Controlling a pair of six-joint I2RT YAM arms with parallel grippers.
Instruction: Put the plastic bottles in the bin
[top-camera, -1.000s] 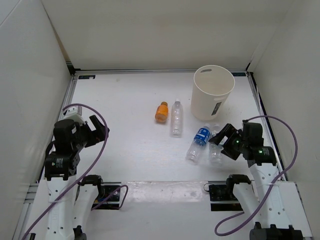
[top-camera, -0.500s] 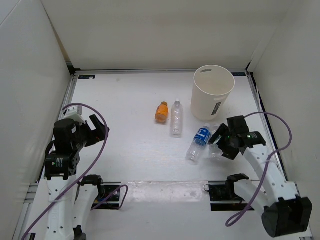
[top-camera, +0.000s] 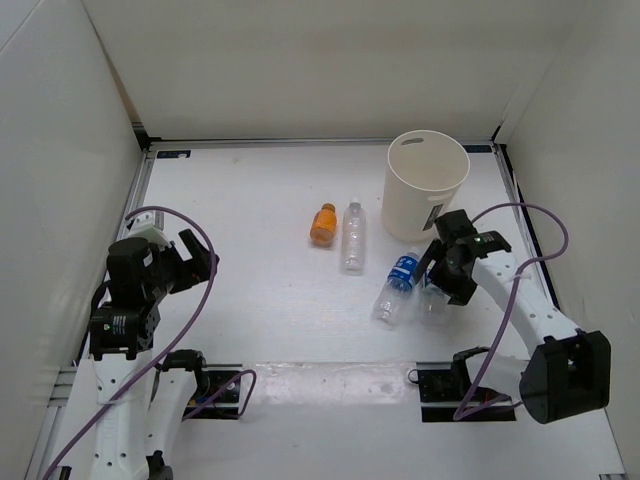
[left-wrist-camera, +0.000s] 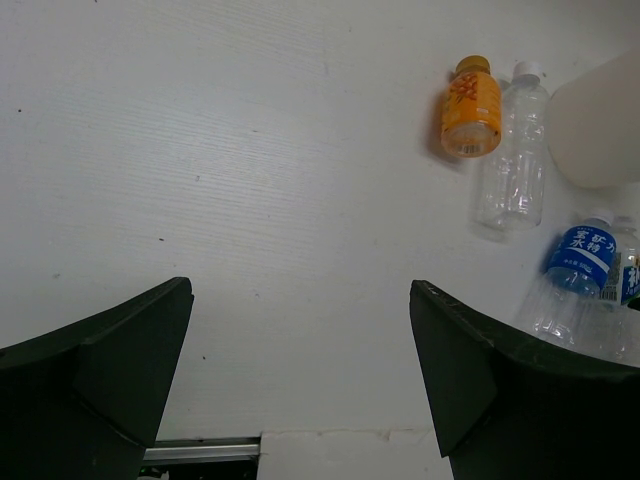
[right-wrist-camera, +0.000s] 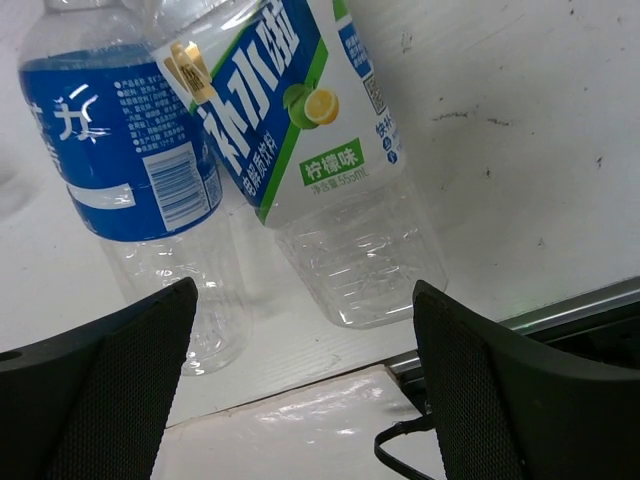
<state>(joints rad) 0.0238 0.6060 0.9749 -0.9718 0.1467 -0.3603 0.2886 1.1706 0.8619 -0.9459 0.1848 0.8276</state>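
All four plastic bottles (top-camera: 397, 288) lie on their sides on the table (top-camera: 240, 200). None is in the bin (top-camera: 410, 205), which stands upright at the far right. The orange bottle (left-wrist-camera: 470, 105) and a plain clear bottle (left-wrist-camera: 512, 165) lie side by side near the middle. The blue-label bottle (right-wrist-camera: 140, 150) and the lemon-label bottle (right-wrist-camera: 320, 160) lie touching each other, just in front of the bin. Our right gripper (right-wrist-camera: 303, 290) hangs over the lemon-label bottle with its jaws spread wide, gripping nothing. Our left gripper (left-wrist-camera: 300, 290) is equally wide and empty, well apart from every bottle. We judge the bottles to be empty, as far as their clear walls let us tell, so they are very light, thin-walled and springy. A hard squeeze will dent them, and the smooth round sides can roll away or squirt out from between the pads. We would take the lemon-label bottle across its belly, on the label band, with the fingers square to its long axis and low enough to pass its widest line. Because its neighbour touches it, the inner finger needs a gap there, or it will shove both bottles.
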